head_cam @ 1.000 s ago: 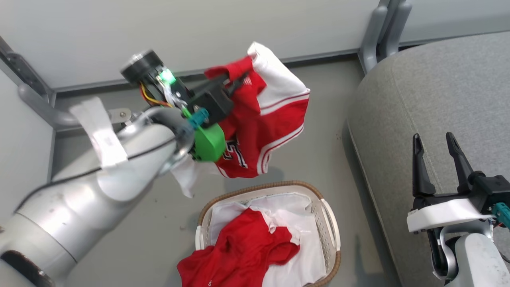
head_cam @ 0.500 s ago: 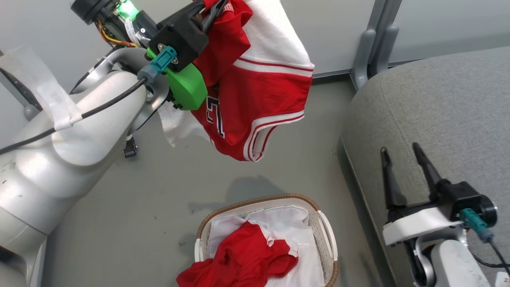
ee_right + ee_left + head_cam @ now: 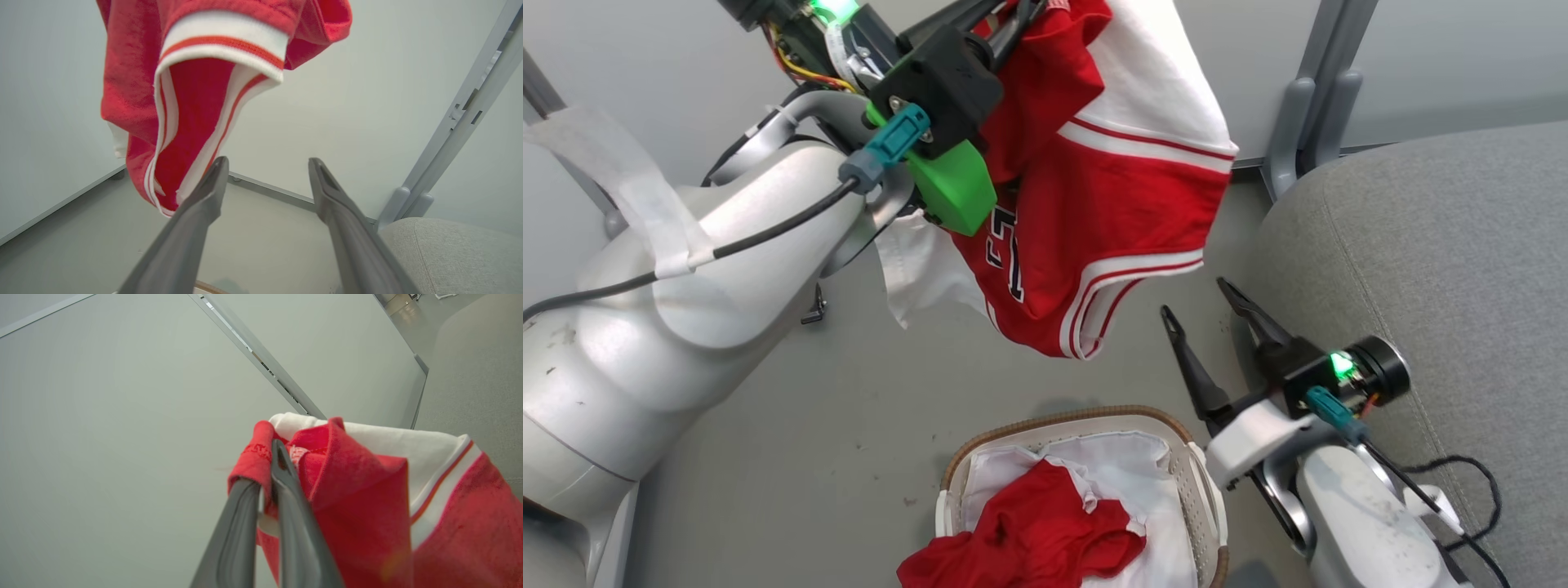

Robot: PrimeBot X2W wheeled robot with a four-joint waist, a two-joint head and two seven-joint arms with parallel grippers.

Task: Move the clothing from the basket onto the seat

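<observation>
The left gripper (image 3: 265,473) is pinching a red and white garment (image 3: 1094,204), its two fingers pressed almost together on a fold of red cloth at the garment's top edge. The garment is hanging in the air well above the basket (image 3: 1045,418), clear of the woven rim. It is showing a white panel, striped trim along the lower hem and part of a white number edged in black.

The right gripper (image 3: 1196,298) is hovering just above the basket's right side with its fingers spread wide apart and nothing between them. Its tips are pointing up toward the hanging hem, close to it but not gripping it.

Inside the basket, a second red garment (image 3: 1045,531) is lying crumpled on the white liner (image 3: 1127,465) and spilling over the rim on the side nearest the robot. The grey seat (image 3: 1421,245) is sitting to the right of the basket. The basket itself is resting on the grey floor (image 3: 849,425).
</observation>
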